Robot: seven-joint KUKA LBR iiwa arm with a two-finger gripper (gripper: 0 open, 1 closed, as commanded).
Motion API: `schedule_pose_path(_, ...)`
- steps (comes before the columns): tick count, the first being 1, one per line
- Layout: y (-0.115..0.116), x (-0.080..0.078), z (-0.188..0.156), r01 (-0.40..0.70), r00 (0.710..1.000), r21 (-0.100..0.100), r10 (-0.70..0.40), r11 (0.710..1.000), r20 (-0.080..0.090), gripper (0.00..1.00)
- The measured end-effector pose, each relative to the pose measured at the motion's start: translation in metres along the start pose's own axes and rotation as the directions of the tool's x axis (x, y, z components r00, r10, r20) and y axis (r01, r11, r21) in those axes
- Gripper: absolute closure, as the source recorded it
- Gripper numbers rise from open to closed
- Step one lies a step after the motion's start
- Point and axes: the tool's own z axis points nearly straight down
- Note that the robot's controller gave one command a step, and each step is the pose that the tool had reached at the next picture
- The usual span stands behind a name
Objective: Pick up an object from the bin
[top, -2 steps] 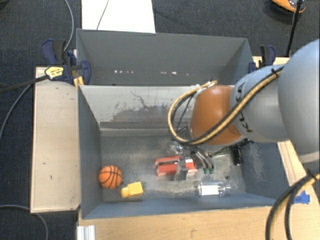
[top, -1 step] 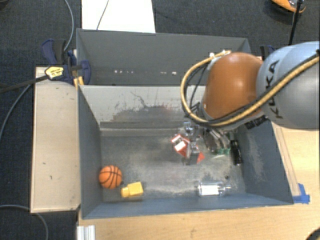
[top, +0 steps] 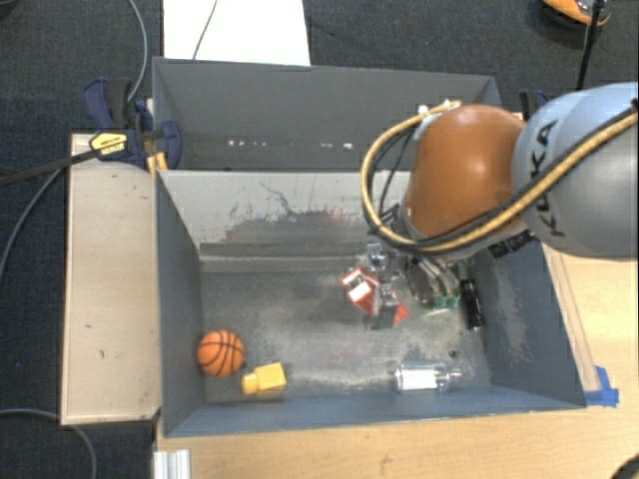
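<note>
My gripper point(top: 379, 305) reaches down from under the orange wrist cover to the middle of the bin floor. A small red and white thing point(top: 356, 288) lies right against its left side, and a bit of red point(top: 400, 314) shows at its right side; whether either is held I cannot tell. A clear plastic piece point(top: 424, 377) lies on the floor below the gripper, near the front wall.
A small orange basketball point(top: 220, 352) and a yellow block point(top: 265, 378) rest in the front left corner of the bin. The arm and its cables cover the right part of the bin. Bare floor stretches between the ball and the gripper.
</note>
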Motion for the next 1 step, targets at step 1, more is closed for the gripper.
schedule_pose_path(1, -0.0032, 0.0011, -0.0445, 0.028, 1.000, -0.001, -0.028, 1.000, -0.007, 1.00)
